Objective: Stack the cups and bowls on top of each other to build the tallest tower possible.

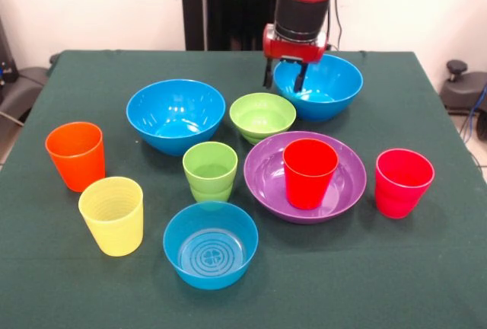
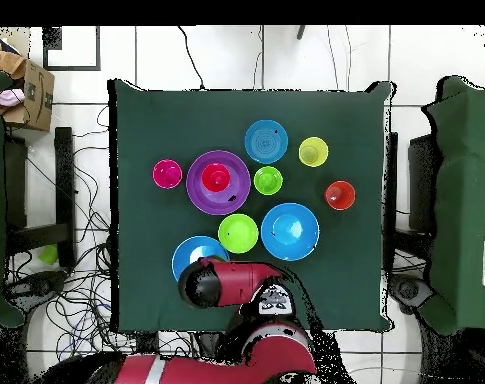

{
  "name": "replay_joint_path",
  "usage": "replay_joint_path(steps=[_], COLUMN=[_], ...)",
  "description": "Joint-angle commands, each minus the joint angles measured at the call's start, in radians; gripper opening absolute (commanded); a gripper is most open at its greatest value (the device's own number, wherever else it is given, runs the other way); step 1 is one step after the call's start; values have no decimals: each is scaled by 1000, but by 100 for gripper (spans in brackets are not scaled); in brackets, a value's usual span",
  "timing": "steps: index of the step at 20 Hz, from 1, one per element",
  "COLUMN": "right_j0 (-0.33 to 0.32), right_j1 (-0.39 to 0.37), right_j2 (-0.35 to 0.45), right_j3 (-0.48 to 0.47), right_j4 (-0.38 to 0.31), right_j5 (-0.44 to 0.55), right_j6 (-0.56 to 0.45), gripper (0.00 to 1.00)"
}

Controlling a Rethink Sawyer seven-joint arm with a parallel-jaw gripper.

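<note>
The gripper (image 1: 285, 76) hangs with fingers (image 1: 268, 75) apart astride the far-left rim of a large blue bowl (image 1: 327, 85), one finger inside, one outside; no tower stands yet.

**Cups and bowls spread out, nothing stacked high**

All upright. Red cup (image 1: 310, 172) stands inside the wide purple bowl (image 1: 266, 170). Pinkish-red cup (image 1: 402, 182) right; light green cup (image 1: 210, 170) centre; orange cup (image 1: 75, 155) and yellow cup (image 1: 112, 215) left. Small blue bowl (image 1: 211, 244) near, small green bowl (image 1: 262, 116) between two large blue bowls (image 1: 176, 115) (image 1: 327, 85), far.
</note>
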State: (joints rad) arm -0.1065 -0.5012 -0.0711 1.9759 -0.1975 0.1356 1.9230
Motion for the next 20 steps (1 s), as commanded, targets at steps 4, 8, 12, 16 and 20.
replay_joint_path(steps=[4,8,12,16,20], right_j0=[25,29,6,-4,5], right_j1=[106,92,66,43,66], right_j2=[61,64,84,95,91], right_j3=[-89,-71,-43,-17,-30], right_j4=[-26,-42,-62,-65,-61], right_j5=[-61,-26,13,28,6], right_j6=[84,59,28,29,49], gripper=[100,100,100,100,100])
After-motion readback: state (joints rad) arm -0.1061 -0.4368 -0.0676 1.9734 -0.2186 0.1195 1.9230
